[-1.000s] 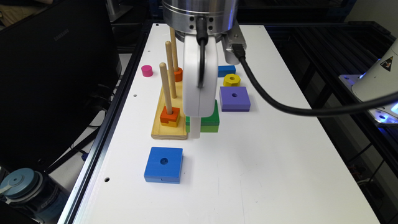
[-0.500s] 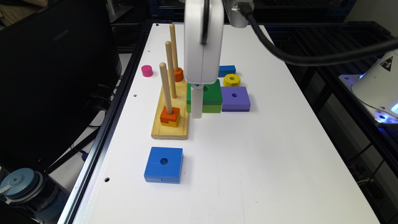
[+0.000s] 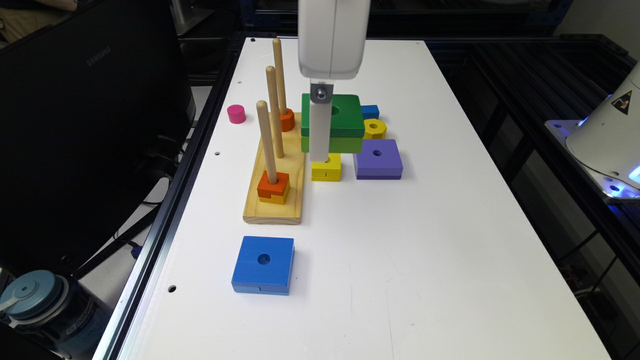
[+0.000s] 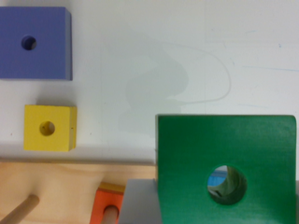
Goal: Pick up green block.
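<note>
Gripper [image 3: 320,135] clamped on green block [image 3: 340,120], one grey finger [image 4: 138,203] flat against its side edge in the wrist view. Block held clear above the white table [image 3: 400,260], dark green face up and level, lighter green layer beneath, centre hole vertical; square, so no long axis. Below, off to one side: small yellow square block [image 3: 326,167], purple square block [image 3: 378,158] just beside it toward the exterior view's right. Behind: yellow ring [image 3: 374,128] and small blue piece [image 3: 370,111], both partly hidden by the held block. Toward the exterior view's left: wooden peg base [image 3: 275,200] with three upright pegs, orange piece [image 3: 273,186] on the nearest, another orange piece [image 3: 286,120] on the farthest. Pink cylinder [image 3: 236,113] near the table edge. Large blue square block [image 3: 263,264] well apart, nearer the camera. "SAMSUNG" readable on black monitor back [image 3: 98,56]. Warning-triangle sticker [image 3: 621,102] on a white housing at the exterior view's right.
</note>
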